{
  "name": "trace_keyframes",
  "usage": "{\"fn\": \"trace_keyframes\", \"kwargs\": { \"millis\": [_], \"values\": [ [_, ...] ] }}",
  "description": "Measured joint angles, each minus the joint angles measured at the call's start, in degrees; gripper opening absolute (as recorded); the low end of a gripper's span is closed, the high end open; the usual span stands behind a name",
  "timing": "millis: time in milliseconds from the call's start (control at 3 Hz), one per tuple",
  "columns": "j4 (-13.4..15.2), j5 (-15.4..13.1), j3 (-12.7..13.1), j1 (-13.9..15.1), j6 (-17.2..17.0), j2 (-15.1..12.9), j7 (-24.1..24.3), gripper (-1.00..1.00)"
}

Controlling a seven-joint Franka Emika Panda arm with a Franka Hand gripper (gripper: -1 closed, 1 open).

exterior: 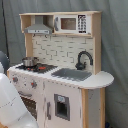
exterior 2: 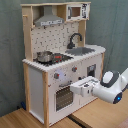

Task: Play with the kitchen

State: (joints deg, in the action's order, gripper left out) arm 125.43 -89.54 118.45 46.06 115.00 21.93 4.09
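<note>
The kitchen [exterior: 60, 65] [exterior 2: 60, 55] is a tall white and light-wood toy that shows in both exterior views. It has a hood [exterior 2: 48, 20], a small microwave [exterior: 70, 23], a black-red stovetop [exterior 2: 57, 58], a grey sink [exterior: 71, 74] and a black faucet [exterior: 82, 60]. In the second exterior view my gripper [exterior 2: 73, 89] hovers at the oven door [exterior 2: 62, 97], just below the knobs [exterior 2: 57, 76]. It is level with the door's upper edge. In the first exterior view only a white arm link [exterior: 10, 105] shows at the lower left, covering part of the oven front.
A small metal pot [exterior: 29, 61] [exterior 2: 44, 56] stands on the stovetop. A grey curtain [exterior 2: 12, 55] hangs behind the kitchen. The kitchen stands on a wooden surface [exterior 2: 15, 119]. A dark recessed panel [exterior: 62, 107] sits in the lower cabinet door.
</note>
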Motion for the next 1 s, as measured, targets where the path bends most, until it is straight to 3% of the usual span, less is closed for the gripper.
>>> {"fn": "trace_keyframes", "kwargs": {
  "millis": [667,1000],
  "values": [
    [0.25,0.29,0.04,-2.63,-9.98,-4.82,-1.96,1.0],
    [4.31,0.31,0.08,-3.42,-13.77,-5.77,-0.91,1.0]
  ]
}}
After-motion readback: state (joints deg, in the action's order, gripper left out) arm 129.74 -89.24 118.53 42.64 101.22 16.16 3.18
